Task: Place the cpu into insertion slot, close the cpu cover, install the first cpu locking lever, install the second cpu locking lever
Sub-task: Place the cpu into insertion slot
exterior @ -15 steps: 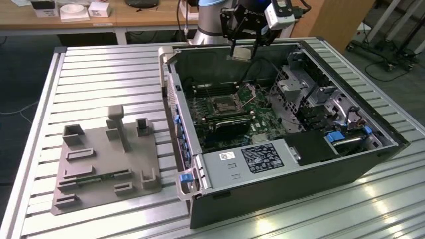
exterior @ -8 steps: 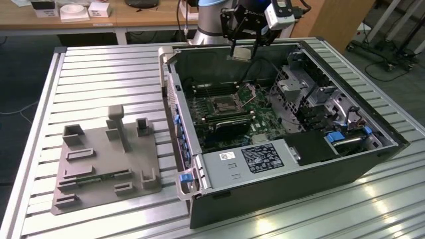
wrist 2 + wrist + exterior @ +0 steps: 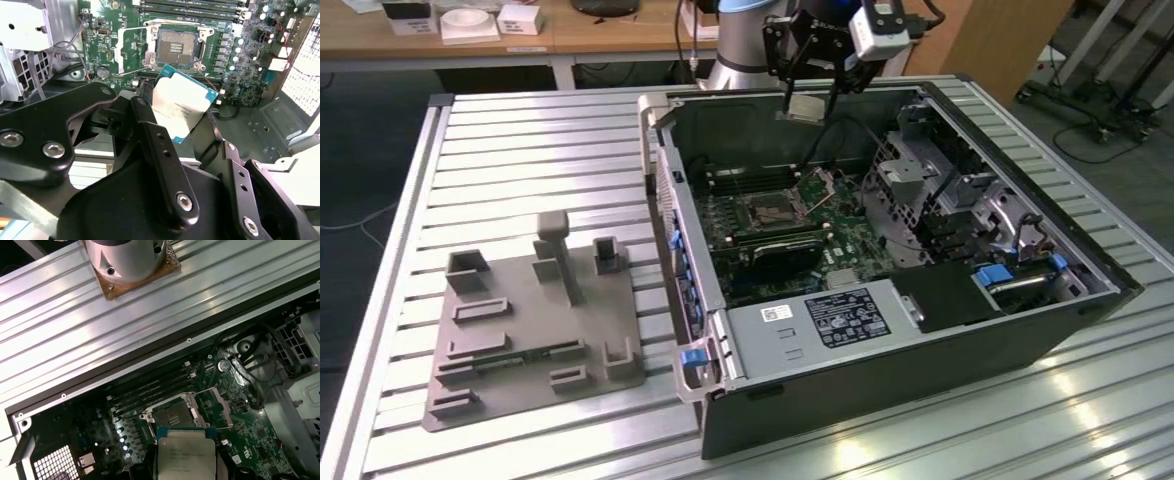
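Clearly the end effector (image 3: 807, 100) is clamped on the cpu (image 3: 182, 102), held above the open computer case (image 3: 1014, 330) and well apart from the bare insertion slot (image 3: 175, 47) below. Placement is in hand; seating likely calls for a square, edge-aligned descent.

Table: silver ribbed aluminium tabletop of long parallel slats (image 3: 520, 140).
Desk: light-brown wooden desk (image 3: 587, 35) behind the table, carrying small white boxes (image 3: 467, 22).
Floor: dark grey floor (image 3: 360, 150) at the exterior view's left, with a thin white cable (image 3: 358, 218) lying on it.
Panel: brown wooden upright panel (image 3: 994, 45) at the exterior view's right.
Light: bright glare on the nearest slats.
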You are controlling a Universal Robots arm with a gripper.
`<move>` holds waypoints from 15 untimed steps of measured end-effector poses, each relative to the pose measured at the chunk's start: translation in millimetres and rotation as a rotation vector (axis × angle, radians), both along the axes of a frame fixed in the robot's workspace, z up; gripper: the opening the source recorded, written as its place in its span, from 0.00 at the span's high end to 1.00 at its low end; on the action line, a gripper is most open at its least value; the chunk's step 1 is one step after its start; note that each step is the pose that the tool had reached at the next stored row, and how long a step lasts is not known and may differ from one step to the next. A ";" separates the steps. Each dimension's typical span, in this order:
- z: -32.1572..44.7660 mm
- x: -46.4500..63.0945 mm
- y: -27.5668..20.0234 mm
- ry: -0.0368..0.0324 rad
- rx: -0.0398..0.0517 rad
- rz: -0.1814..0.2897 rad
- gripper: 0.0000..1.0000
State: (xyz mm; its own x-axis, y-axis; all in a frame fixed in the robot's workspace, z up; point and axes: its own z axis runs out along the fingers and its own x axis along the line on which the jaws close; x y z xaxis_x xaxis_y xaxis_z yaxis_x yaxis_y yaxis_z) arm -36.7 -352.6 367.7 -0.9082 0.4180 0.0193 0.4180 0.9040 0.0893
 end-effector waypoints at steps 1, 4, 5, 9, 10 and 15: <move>0.0 0.0 0.0 0.0000 0.0000 -0.008 0.46; -0.2 0.0 0.0 0.0000 -0.0001 -0.028 0.46; -0.2 0.0 0.0 0.0000 -0.0001 -0.032 0.46; -0.3 0.0 0.0 0.0000 -0.0001 -0.045 0.46; -0.3 0.0 0.0 0.0000 0.0000 -0.046 0.46; -0.3 0.0 0.0 0.0000 0.0000 -0.046 0.46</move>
